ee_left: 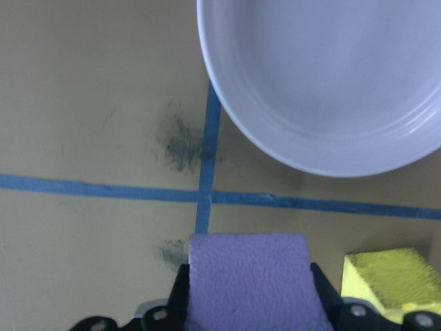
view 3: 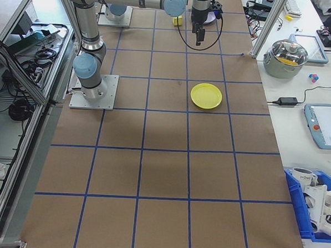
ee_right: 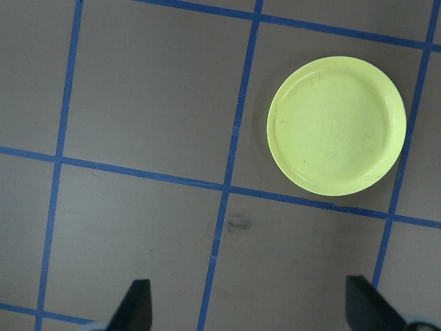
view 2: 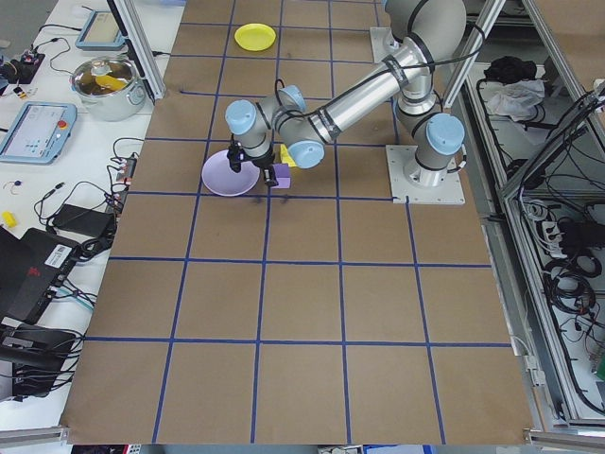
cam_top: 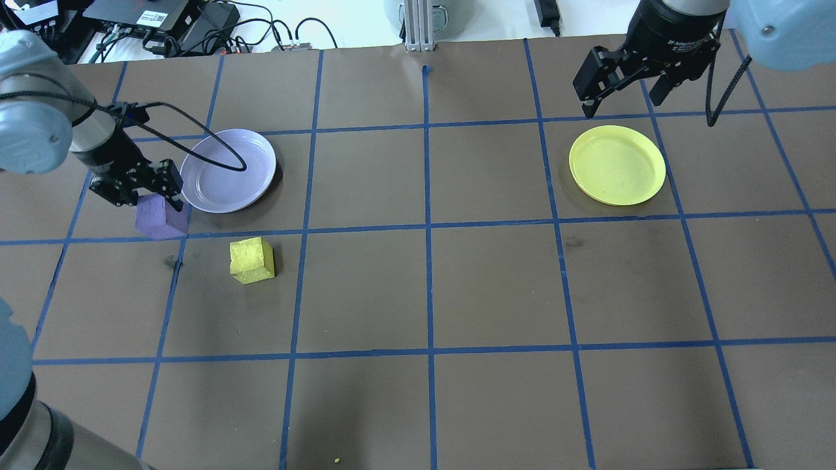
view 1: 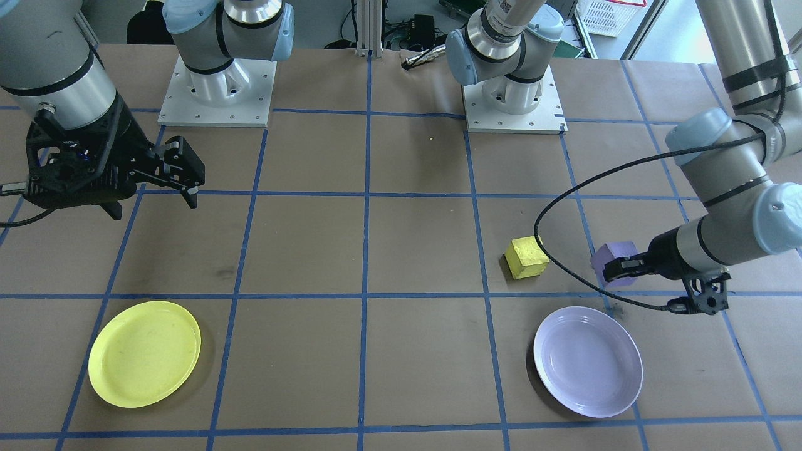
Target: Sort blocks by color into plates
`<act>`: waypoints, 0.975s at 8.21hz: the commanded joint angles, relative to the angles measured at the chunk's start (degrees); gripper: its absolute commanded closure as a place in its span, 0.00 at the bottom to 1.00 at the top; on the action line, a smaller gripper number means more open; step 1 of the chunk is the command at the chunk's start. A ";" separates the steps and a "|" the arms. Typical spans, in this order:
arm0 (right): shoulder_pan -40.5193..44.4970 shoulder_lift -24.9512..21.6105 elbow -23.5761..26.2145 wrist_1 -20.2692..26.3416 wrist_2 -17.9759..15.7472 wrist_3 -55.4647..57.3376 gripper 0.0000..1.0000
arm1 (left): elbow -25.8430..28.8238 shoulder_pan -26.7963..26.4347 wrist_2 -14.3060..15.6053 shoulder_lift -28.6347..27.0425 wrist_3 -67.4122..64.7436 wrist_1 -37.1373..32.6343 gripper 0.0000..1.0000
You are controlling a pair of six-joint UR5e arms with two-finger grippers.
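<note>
Gripping matte purple foam cube (ee_left: 249, 281), left hand (cam_top: 145, 189)

The table (cam_top: 496, 287) is showing brown paper crossed by a grid of blue tape lines (cam_top: 428, 228). A purple block (cam_top: 160, 219) is held in the air and a bright yellow block (cam_top: 251, 260) is lying near a pale lavender plate (cam_top: 228, 170); a yellow plate (cam_top: 617, 164) is sitting far right. The black tools (cam_top: 140, 186) are hanging from grey arms with light-blue joint caps (view 1: 780, 216).

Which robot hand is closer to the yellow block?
The left. The left end effector is shut on the purple block, just beside the yellow block. The right end effector hangs open far across the table, near the yellow plate.
</note>
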 commanded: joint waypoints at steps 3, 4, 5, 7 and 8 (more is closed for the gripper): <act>0.00 0.17 0.00 0.00 0.06 0.00 0.00 | 18.54 -6.12 -1.18 -14.85 -0.61 -0.82 1.00; 0.00 0.26 0.00 0.00 0.06 0.00 0.00 | 18.54 -6.82 -1.36 -16.53 -0.62 2.24 1.00; 0.00 0.26 0.00 0.00 0.06 0.00 0.00 | 18.63 -7.35 -1.10 -16.63 -0.79 2.10 1.00; 0.00 0.09 0.00 -0.35 0.14 0.61 0.00 | 18.54 -7.62 -0.75 -17.15 -0.70 2.36 0.73; 0.00 0.08 0.00 -0.44 0.14 0.62 0.00 | 18.54 -7.53 -0.92 -17.33 -0.79 2.54 0.24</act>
